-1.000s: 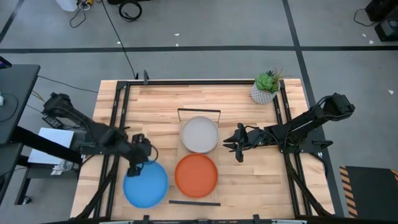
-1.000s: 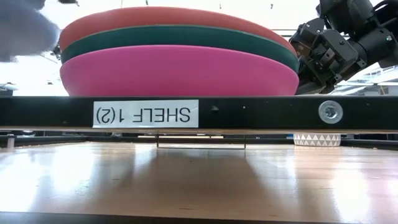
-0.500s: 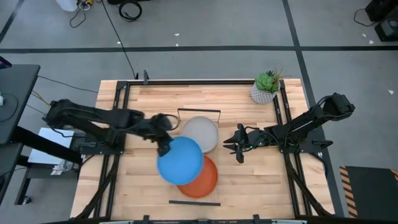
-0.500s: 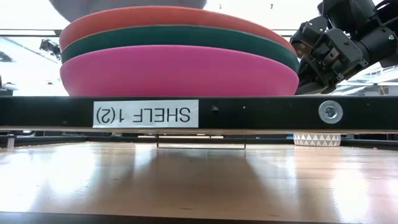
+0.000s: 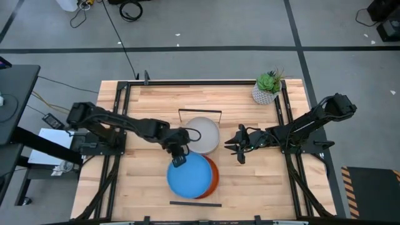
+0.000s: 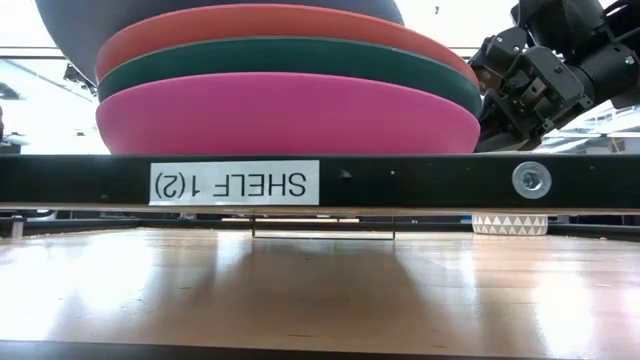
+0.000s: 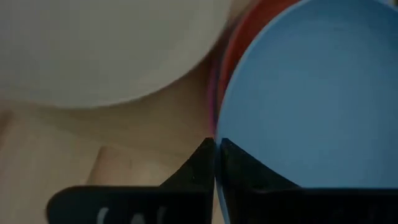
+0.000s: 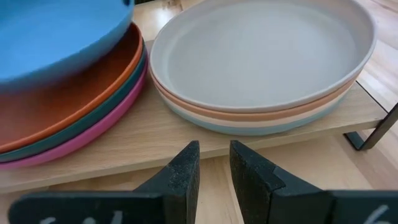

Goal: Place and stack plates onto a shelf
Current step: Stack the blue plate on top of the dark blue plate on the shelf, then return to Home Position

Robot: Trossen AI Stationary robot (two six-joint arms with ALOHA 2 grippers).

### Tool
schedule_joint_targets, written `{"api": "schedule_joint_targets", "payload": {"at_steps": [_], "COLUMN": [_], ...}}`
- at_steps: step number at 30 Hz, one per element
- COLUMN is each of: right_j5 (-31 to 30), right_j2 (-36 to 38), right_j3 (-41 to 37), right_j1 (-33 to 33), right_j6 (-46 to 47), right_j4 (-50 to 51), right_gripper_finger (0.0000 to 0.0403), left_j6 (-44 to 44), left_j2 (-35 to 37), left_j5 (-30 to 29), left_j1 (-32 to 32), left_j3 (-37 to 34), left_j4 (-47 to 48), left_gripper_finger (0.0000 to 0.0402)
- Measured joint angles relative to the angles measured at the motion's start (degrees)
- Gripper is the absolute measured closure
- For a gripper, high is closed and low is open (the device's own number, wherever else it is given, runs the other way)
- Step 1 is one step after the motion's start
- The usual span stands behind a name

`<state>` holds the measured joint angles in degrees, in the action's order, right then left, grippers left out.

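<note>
The bright blue plate [image 5: 190,176] hangs over the stack of orange [image 8: 68,106], dark teal and magenta plates on the light-wood shelf [image 8: 155,144]. My left gripper [image 5: 178,154] is shut on the blue plate's left rim. In the low view the plate's shadowed underside [image 6: 200,15] shows just above the orange plate [image 6: 280,25]; whether they touch I cannot tell. A second stack, with the grey plate [image 5: 201,134] on top of tan, cream and light blue, sits farther along the shelf. My right gripper [image 5: 240,147] waits open to the shelf's right. My left gripper pinches the bright blue plate's rim [image 7: 219,134] between its two fingers, one on the inner face and one on the underside. The fingers reach in from the table's left. The plate sticks out to the right beyond them, nearly level, above the orange plate.
A small potted plant [image 5: 267,87] stands at the table's far right corner. Black wire frames [image 5: 200,112] mark the shelf's ends. Bare slatted tabletop [image 5: 144,194] lies left of the shelf, and more on the right near side [image 5: 262,187].
My left gripper has carried the bright blue plate from the table's near left rightward. It first swung toward the far side over both stacks, then came back toward the near edge. The plate now hangs over the orange stack and covers most of it.
</note>
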<state>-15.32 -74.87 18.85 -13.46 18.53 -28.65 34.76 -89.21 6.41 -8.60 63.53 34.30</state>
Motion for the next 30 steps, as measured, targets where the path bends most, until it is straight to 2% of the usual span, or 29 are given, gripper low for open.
{"api": "schedule_joint_targets", "payload": {"at_steps": [3,9,13,17,20,23,25,28,30], "right_j5": [0.0,0.0,0.0,0.1,0.0,0.0,0.3,5.3,9.6], "right_j2": [0.0,0.0,0.0,0.0,0.0,0.0,0.2,0.9,1.4], "right_j3": [0.0,0.0,0.0,0.0,0.0,0.0,-0.7,-2.6,-4.1], "right_j1": [0.0,0.0,-0.6,-1.5,-1.8,-2.1,-2.5,-3.1,-3.4], "right_j6": [0.4,0.4,1.0,1.0,1.0,0.9,1.9,2.0,1.1], "right_j4": [0.0,0.0,0.2,0.2,0.3,-0.1,-1.9,-9.3,-14.4], "right_gripper_finger": [0.0309,0.0309,0.0309,0.0309,0.0309,0.0309,0.0309,0.0309,0.0309], "left_j6": [-2.5,-2.9,-6.0,-9.9,-13.5,-18.7,-21.9,-25.0,-26.4], "left_j2": [-0.5,-0.5,0.2,1.3,2.1,3.8,5.6,10.1,13.7], "left_j5": [-0.3,-1.9,4.1,5.6,2.2,-0.3,-0.2,-0.7,-3.1], "left_j1": [-0.9,-1.6,-1.5,-1.7,-2.1,-3.1,-3.4,-3.2,-3.1], "left_j3": [0.0,0.0,0.0,0.0,0.0,-0.7,-1.3,-4.8,-8.2], "left_j4": [-2.9,-9.3,-6.4,2.9,9.3,7.1,1.3,-2.4,-5.5], "left_gripper_finger": [0.0358,0.0287,0.0261,0.0259,0.0258,0.0261,0.0267,0.0280,0.0289]}}
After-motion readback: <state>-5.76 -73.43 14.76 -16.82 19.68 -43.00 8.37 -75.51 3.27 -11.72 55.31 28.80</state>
